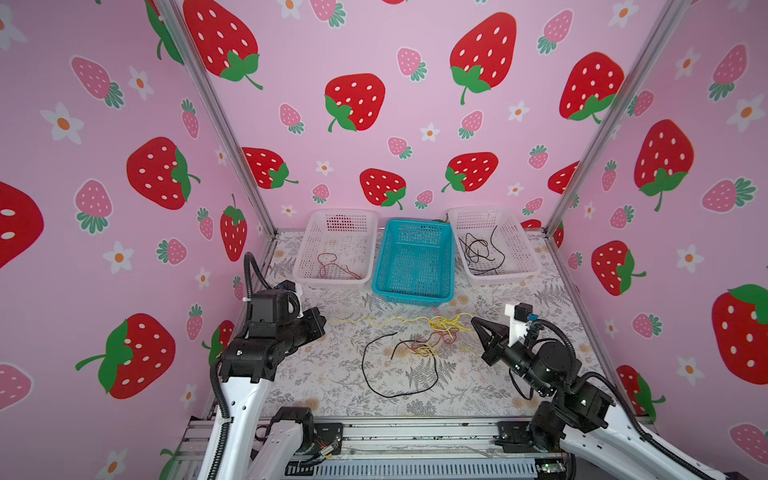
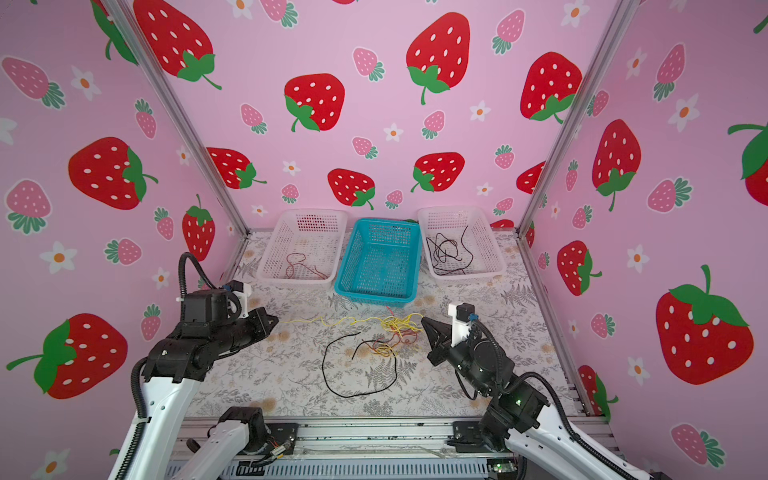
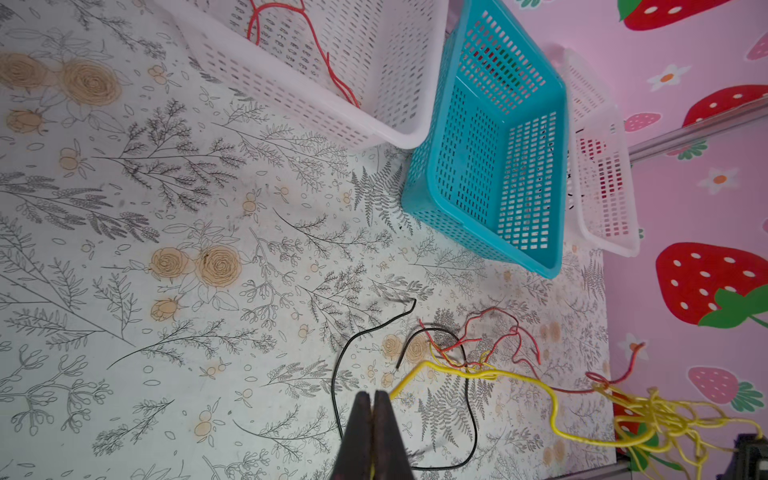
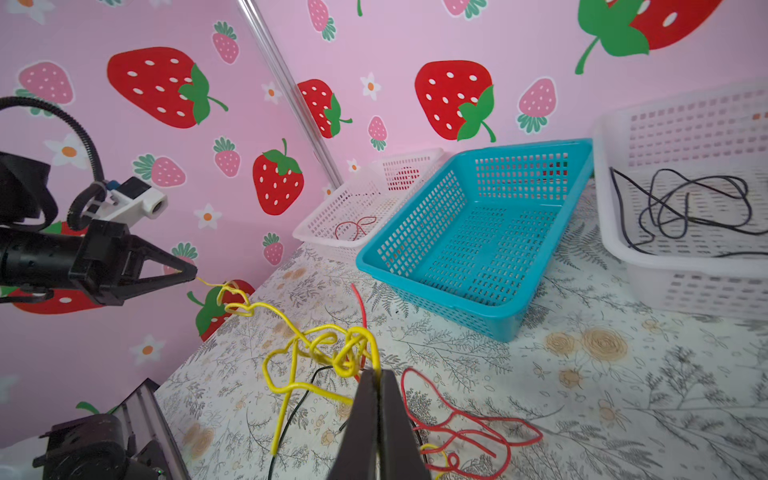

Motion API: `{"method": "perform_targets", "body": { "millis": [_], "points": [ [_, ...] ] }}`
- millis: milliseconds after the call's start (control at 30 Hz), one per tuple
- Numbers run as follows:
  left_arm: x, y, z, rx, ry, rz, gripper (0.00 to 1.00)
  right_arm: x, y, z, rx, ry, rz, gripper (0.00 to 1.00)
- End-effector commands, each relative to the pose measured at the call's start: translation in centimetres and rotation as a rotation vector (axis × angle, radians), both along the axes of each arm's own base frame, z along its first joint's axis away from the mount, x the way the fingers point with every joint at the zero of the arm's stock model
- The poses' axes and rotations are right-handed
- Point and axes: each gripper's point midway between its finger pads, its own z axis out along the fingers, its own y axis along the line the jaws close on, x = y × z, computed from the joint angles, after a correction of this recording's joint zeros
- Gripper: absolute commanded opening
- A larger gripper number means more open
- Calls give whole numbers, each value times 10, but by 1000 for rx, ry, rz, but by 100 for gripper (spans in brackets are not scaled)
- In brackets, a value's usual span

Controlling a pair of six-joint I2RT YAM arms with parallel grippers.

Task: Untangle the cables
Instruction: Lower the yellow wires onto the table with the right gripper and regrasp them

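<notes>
Cables [image 1: 440, 332] sit tangled on desk [image 1: 324, 386] just in front of blue basket [image 1: 411, 293], with red, yellow and black mixed. Left hand [image 1: 322, 321], front-left of that basket, is pressed together, pinching one end of yellow cable [image 1: 374, 321]. Right hand [image 1: 475, 321], front-right of it, is clamped on the yellow knot. Loose black cable [image 1: 363, 361] loops further out, running under the knot. Left white basket [image 1: 332, 282] beside the blue one holds red cable [image 1: 330, 264]; right white basket [image 1: 505, 277] holds black cables [image 1: 478, 251].

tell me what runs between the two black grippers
A thin yellow cable, pinched by the left gripper and right gripper, tangled near the right; both top views show it.
</notes>
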Motion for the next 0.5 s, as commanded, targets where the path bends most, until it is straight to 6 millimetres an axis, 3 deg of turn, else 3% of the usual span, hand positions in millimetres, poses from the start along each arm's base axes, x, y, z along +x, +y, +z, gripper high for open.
{"method": "perform_targets", "body": {
  "millis": [0, 133, 267, 367, 467],
  "points": [
    [-5, 24, -13, 85, 45, 88, 0, 13, -32, 2, 18, 66, -179, 0],
    [-1, 23, -4, 47, 16, 102, 0, 16, -51, -16, -40, 129, -270, 0],
    [-2, 38, 0, 105, 3, 163, 0, 15, -74, -31, -81, 178, -367, 0],
    [-1, 41, -4, 88, -7, 195, 0, 12, -79, -39, -90, 204, -377, 0],
    [3, 37, -6, 27, -20, 202, 0, 9, -63, -49, -82, 232, -301, 0]
  ]
}}
